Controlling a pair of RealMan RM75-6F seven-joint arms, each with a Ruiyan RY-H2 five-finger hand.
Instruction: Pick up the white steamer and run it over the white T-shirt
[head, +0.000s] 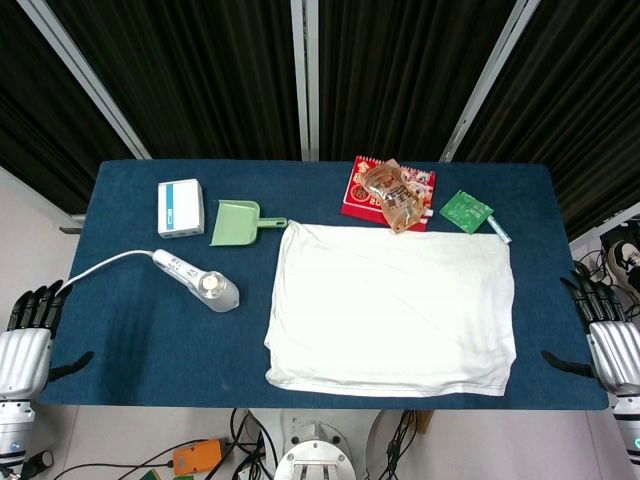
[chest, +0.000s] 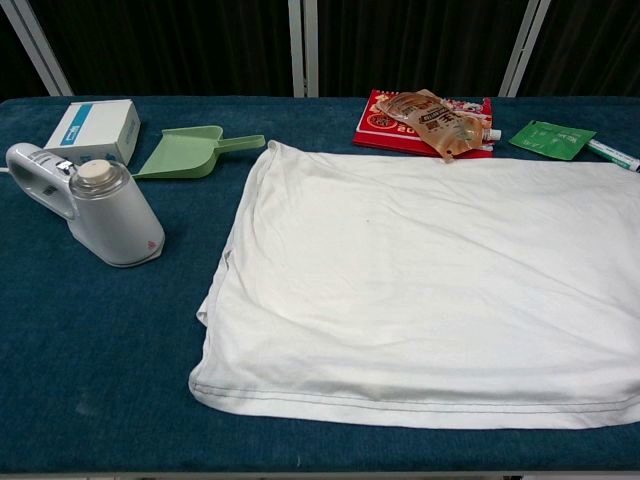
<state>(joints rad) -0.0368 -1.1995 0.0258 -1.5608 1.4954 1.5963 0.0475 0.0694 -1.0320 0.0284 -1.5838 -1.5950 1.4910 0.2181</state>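
The white steamer (head: 203, 283) (chest: 92, 205) lies on the blue table left of the shirt, its cord trailing off to the left edge. The folded white T-shirt (head: 392, 308) (chest: 420, 285) is spread flat over the middle and right of the table. My left hand (head: 27, 335) hangs at the table's left edge, fingers apart and holding nothing, well left of the steamer. My right hand (head: 608, 330) hangs at the right edge, fingers also apart and empty. Neither hand shows in the chest view.
Along the back of the blue table (head: 130, 350) lie a white box (head: 180, 207), a green dustpan (head: 240, 222), a red packet (head: 388, 192) with a brown pouch (head: 392, 193) on it, a green sachet (head: 465, 211) and a pen (head: 498, 231).
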